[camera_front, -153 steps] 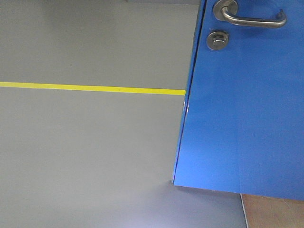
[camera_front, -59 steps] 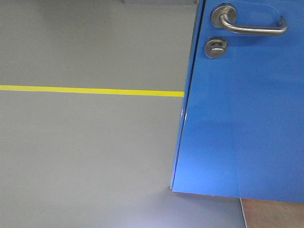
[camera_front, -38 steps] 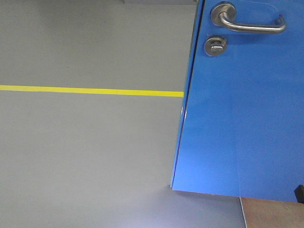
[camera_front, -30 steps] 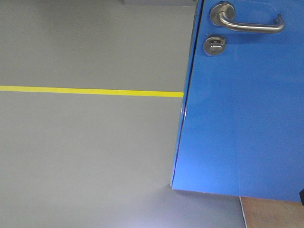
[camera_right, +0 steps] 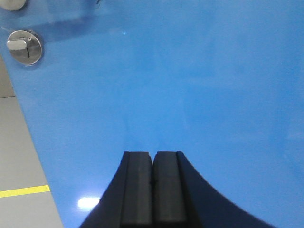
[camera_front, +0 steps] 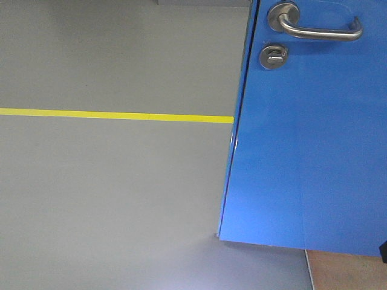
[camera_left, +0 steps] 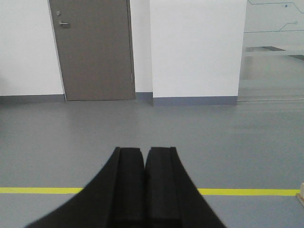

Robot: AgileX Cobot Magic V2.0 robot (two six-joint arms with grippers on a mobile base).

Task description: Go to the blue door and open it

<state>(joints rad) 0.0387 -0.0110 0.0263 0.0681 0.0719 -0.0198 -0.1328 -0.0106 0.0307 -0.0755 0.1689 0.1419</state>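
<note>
Floor (camera_front: 109, 199): grey, crossed by a yellow line (camera_front: 115, 115).
Blue door (camera_front: 308, 139): right of front view, fills the right wrist view.
Lever handle (camera_front: 317, 27): top, thumb-turn lock (camera_front: 273, 56) below.
Right pincer (camera_right: 152, 183): closed, empty, facing the door.
Left pincer (camera_left: 144, 183): closed, empty, facing open floor.

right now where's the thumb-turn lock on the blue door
In the front view the thumb-turn lock sits top right on the blue door, just below the lever handle near the door's left edge; the right wrist view shows it top left.
</note>
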